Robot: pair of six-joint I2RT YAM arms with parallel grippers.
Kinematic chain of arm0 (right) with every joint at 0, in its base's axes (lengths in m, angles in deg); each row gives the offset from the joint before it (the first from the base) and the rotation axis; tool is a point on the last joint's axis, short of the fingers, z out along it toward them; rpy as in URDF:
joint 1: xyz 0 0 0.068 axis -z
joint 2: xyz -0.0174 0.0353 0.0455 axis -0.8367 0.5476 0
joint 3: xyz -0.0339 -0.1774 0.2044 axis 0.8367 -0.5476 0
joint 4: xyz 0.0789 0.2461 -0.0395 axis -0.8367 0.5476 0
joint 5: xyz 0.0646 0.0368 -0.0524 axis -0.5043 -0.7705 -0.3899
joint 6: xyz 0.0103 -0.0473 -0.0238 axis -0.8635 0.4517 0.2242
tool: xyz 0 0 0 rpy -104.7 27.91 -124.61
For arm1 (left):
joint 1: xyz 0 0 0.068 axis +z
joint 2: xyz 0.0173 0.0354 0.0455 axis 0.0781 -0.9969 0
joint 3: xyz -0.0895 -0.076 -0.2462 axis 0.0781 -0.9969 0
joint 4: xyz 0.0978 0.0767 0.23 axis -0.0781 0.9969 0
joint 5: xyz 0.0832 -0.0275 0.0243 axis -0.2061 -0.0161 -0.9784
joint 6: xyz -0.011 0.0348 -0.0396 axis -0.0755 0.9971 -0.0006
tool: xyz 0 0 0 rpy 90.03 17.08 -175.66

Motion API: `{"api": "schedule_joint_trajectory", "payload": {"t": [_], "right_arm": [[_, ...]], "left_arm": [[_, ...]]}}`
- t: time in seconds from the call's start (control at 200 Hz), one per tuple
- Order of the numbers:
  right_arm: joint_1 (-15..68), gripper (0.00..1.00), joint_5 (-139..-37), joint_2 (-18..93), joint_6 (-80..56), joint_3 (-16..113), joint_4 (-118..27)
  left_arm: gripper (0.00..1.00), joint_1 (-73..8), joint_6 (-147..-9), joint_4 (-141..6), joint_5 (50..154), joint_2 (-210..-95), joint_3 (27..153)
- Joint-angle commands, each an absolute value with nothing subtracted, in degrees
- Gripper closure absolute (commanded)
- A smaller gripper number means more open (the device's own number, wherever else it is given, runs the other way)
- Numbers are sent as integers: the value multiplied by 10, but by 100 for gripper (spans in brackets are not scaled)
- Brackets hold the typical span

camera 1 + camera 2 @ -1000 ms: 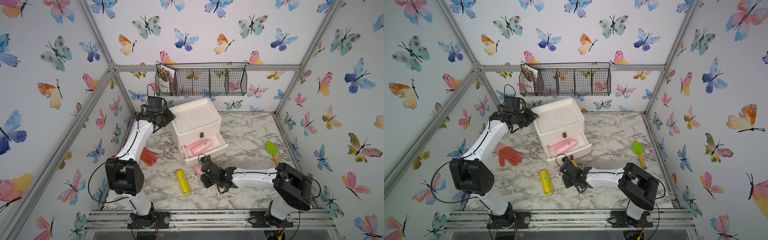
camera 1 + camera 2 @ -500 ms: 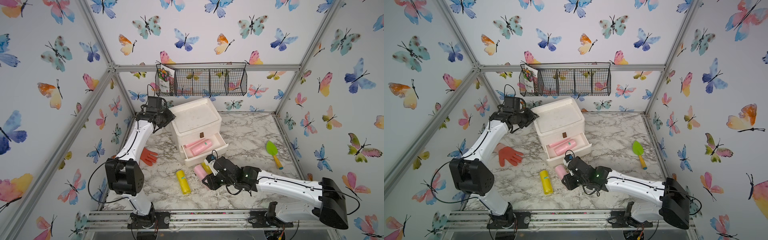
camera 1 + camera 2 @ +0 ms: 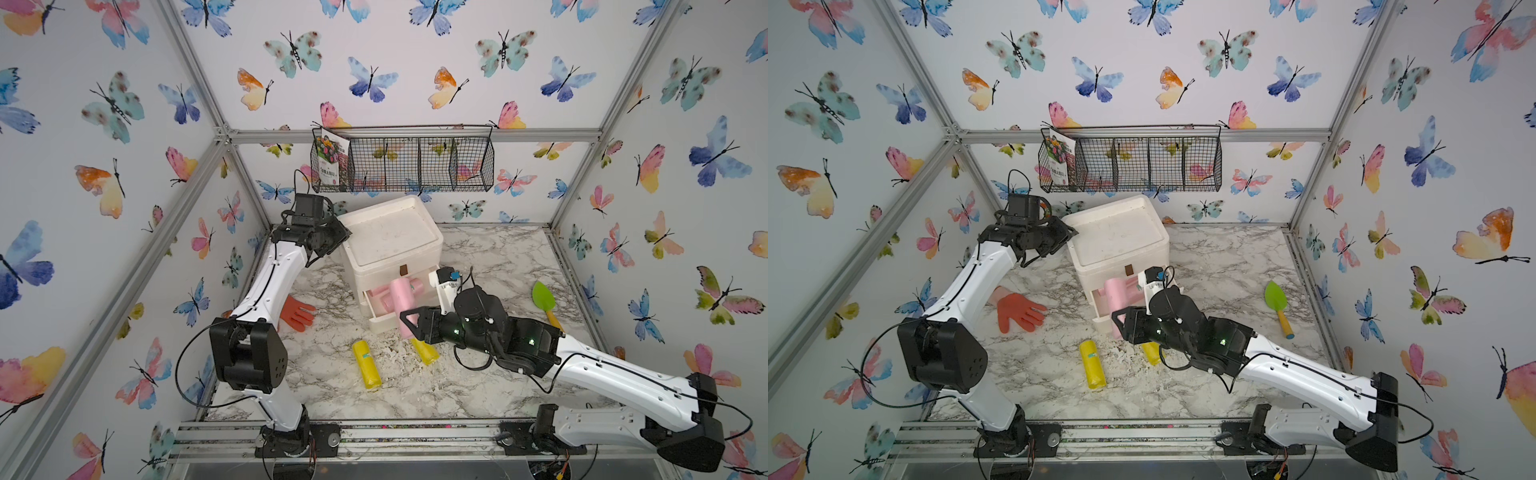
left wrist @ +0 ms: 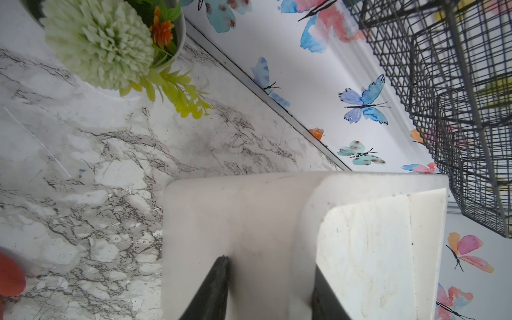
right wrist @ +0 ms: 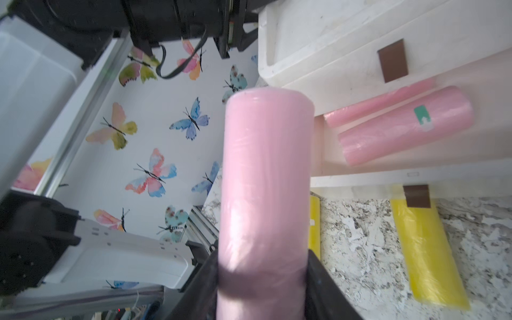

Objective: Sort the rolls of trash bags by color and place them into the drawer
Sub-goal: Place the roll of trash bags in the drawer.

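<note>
On the counter [image 3: 436, 395], a yellow roll [image 3: 367, 364] and a second yellow roll [image 3: 426, 351] lay nearest. Behind them, the right jaws, partly closed, gripped a pink roll [image 3: 401, 301] near the open drawer [image 3: 380, 322], which held two more pink rolls [image 5: 404, 127]. Farthest, the left jaws clasped the cabinet [image 3: 390, 232] rim.

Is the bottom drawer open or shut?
Open: the drawer is pulled out from the white box, and two pink rolls lie inside it.
</note>
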State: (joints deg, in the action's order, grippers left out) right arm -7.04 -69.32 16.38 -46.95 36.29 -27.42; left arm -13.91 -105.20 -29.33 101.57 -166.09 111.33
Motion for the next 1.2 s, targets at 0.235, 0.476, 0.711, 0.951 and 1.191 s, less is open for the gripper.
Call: {"api": "schedule_joint_trajectory", "payload": {"t": [0.235, 0.476, 0.711, 0.951, 1.191], "right_arm": [[34, 55, -650, 145, -724, 215, -469], [36, 54, -636, 210, -772, 227, -513], [40, 50, -628, 238, -798, 223, -530], [41, 37, -635, 260, -808, 229, -540], [41, 37, -652, 275, -776, 249, -549]], "left_arm": [[61, -142, -1061, -268, 1073, -1649, 1095], [61, -140, -1061, -272, 1080, -1652, 1096], [62, -128, -1055, -274, 1087, -1646, 1085], [61, -124, -1056, -279, 1092, -1646, 1074], [62, -122, -1056, -279, 1091, -1647, 1075]]}}
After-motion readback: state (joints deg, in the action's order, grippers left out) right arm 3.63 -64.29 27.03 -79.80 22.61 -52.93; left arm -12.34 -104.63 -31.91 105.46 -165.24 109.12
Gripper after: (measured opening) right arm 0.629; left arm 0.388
